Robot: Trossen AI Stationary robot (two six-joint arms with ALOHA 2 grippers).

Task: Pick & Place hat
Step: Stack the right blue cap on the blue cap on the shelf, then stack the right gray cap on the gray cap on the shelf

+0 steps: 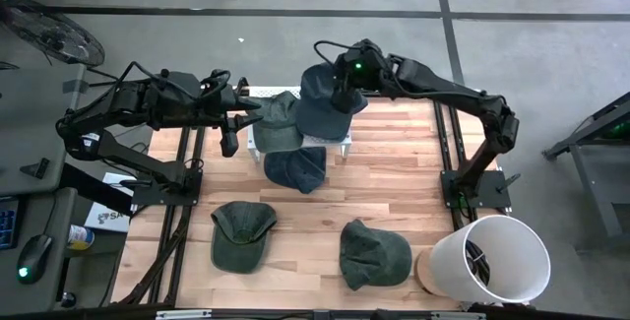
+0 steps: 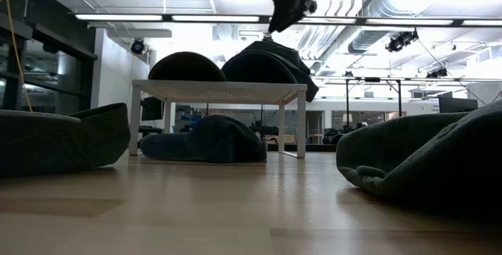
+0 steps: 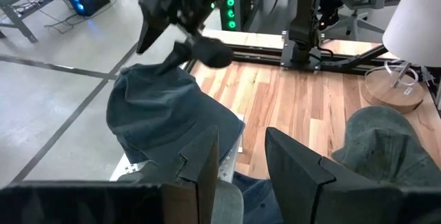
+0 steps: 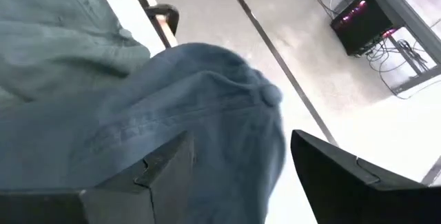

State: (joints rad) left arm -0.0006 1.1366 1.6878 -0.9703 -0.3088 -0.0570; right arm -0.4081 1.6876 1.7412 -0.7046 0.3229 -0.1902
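the hats were all coloured dark. the hat on the small table (image 1: 323, 103) was seen as dark blue-grey, and the hat beside it (image 1: 278, 121) as dark green. the hat under the table (image 1: 294, 169) was dark blue. two green hats (image 1: 241, 233) (image 1: 374, 253) were seen on the wooden table top. the small table (image 2: 220, 90) was white. the wooden table top (image 1: 394, 177) was light brown with pale stripes. the lamp shade (image 1: 497, 261) was white. both arms were black.

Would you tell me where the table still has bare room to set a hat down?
Bare wood lies right of the white stand, between it and the right arm's base, and along the left edge beside the green cap. The stand is crowded: two hats on it, one beneath it.
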